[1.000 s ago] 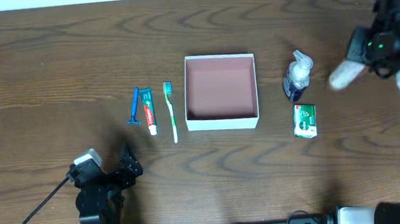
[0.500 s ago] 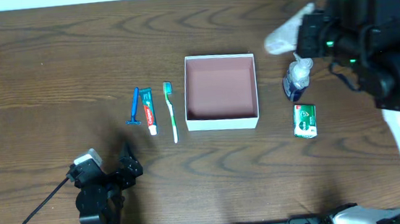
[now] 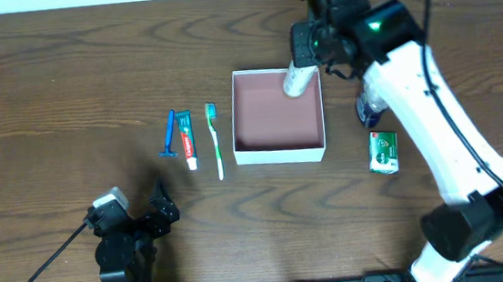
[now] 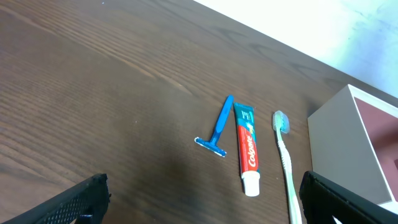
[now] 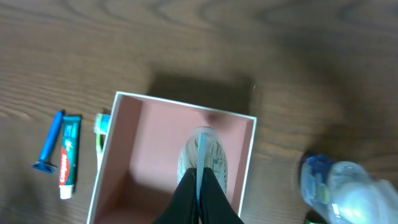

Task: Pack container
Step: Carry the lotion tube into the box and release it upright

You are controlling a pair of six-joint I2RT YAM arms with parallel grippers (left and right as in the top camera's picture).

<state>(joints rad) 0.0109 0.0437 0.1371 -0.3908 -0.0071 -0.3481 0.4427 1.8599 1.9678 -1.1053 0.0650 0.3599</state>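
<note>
White-walled square cardboard container (image 3: 280,154) sits mid-table, slightly toward the far edge; its inside shows bare pinkish-brown floor. Right gripper (image 5: 199,180) is clamped on a whitish wrapped item (image 5: 202,152) with green print, held above the box's far-right corner; can't tell if it touches the floor. Left gripper (image 3: 157,213) is near the near-left edge, fingers spread wide, nothing in them. Left of the box lie a blue razor (image 3: 170,134), toothpaste tube (image 3: 186,139) and toothbrush (image 3: 215,140). Right of it are a blue bottle (image 3: 369,110) and a green packet (image 3: 382,151).
</note>
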